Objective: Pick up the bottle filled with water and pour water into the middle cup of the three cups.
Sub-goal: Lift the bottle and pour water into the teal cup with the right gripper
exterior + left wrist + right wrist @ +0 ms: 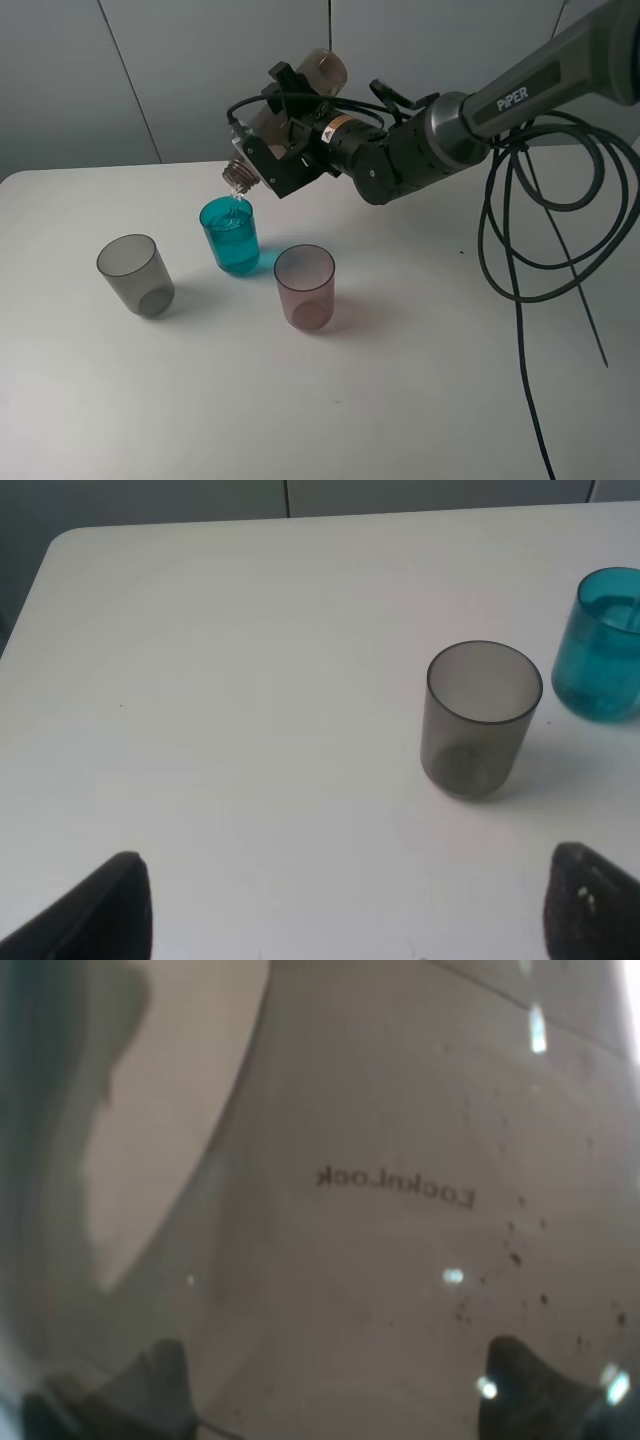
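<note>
My right gripper point(283, 142) is shut on the smoky-brown bottle point(322, 72) and holds it tilted, neck point(237, 177) down, right above the teal-blue middle cup point(230, 236). A thin stream of water falls from the neck into that cup, which holds water. The grey cup point(136, 275) stands to its left and the pale pink cup point(304, 287) to its right, both empty. The bottle's wall point(400, 1190) fills the right wrist view. My left gripper point(340, 910) is open and empty over the table, short of the grey cup point(481, 718); the teal cup point(601, 645) shows at that view's edge.
The white table point(400, 380) carries only the three cups. Black cables point(540, 210) hang from the right arm down over the table's right side. A grey wall stands behind the table's far edge.
</note>
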Action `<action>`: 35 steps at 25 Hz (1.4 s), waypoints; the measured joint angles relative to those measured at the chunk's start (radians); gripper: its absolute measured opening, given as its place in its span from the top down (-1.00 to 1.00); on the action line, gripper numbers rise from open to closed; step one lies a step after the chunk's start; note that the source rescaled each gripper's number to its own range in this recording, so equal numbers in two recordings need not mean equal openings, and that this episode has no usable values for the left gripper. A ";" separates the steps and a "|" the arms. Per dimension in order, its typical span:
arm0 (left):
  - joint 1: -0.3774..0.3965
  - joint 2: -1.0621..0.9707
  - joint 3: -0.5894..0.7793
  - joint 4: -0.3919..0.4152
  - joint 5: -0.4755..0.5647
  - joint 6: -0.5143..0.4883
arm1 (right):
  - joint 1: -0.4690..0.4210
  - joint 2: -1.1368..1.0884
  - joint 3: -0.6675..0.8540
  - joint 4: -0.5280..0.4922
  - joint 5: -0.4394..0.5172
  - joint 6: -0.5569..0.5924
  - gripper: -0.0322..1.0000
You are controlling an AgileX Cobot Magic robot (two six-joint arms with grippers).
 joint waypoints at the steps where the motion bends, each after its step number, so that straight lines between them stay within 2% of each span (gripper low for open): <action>1: 0.000 0.000 0.000 0.000 0.000 0.000 | 0.000 0.000 0.000 -0.005 -0.002 -0.002 0.92; 35: 0.000 0.000 0.000 0.000 0.000 0.000 | 0.016 0.000 0.000 -0.062 -0.016 0.019 0.92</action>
